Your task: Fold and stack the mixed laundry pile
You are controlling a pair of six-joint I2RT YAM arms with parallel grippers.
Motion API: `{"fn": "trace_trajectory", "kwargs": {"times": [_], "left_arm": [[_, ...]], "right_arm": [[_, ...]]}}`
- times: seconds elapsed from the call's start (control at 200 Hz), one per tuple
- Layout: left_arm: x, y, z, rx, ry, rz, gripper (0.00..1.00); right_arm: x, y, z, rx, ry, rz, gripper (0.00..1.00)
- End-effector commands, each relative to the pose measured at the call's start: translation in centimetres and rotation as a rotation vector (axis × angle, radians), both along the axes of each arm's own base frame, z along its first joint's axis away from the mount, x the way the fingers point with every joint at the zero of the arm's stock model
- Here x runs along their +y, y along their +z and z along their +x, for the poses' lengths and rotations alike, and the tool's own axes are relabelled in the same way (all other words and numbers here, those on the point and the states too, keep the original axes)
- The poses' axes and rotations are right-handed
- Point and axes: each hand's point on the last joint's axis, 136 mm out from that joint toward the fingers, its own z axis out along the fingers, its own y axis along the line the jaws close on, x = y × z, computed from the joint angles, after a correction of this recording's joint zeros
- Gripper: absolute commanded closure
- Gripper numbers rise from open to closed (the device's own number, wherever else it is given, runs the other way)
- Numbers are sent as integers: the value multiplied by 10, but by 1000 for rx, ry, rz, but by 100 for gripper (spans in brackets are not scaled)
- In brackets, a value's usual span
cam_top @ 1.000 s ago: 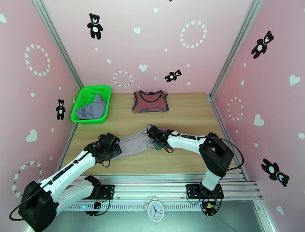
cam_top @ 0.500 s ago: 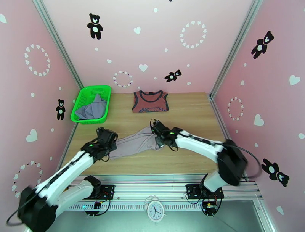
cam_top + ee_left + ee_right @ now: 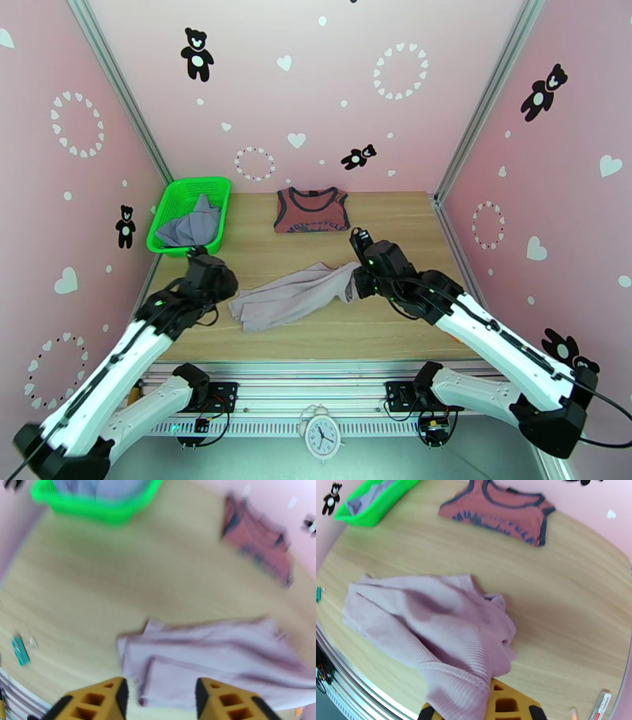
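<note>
The pale mauve-beige piece (image 3: 288, 294) lies stretched and rumpled across the near middle of the table, also seen in the left wrist view (image 3: 221, 657) and the right wrist view (image 3: 434, 626). My right gripper (image 3: 357, 282) is shut on its right end, with cloth draped over the fingers (image 3: 474, 709). My left gripper (image 3: 215, 276) hovers just left of the garment, open and holding nothing (image 3: 161, 701). The brick-red tank top (image 3: 312, 211) lies flat at the back middle. The grey-lavender shirt (image 3: 191, 225) sits in the green basket (image 3: 170, 207).
Pink walls close in the table on three sides. A metal rail (image 3: 332, 387) and a small clock (image 3: 321, 434) run along the near edge. A small teal item (image 3: 19, 649) lies near the front left edge, and pen-like items (image 3: 602, 705) near the front right.
My left gripper let go of the garment's left end and drew back to the left. My right arm swung right and back, dragging the mauve-beige piece with it.
</note>
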Motion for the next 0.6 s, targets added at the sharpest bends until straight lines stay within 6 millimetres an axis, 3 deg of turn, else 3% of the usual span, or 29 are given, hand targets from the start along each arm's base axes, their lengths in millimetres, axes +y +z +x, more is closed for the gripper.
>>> {"fn": "trace_trajectory", "kwargs": {"times": [0.0,0.16,0.37,0.596], "left_arm": [[-19,-35,-14,94,-5,-138,39],[-32,-70,-27,180,-16,-214,34],[-40,-82,-20,180,-33,-226,35],[-53,-95,-9,203,-59,-240,49]], "right_arm": [[-2,-22,-5,63,4,-40,100],[-3,-30,0,75,-8,-54,100],[1,-39,3,96,-5,-52,100],[0,-44,2,107,-10,-59,100]]}}
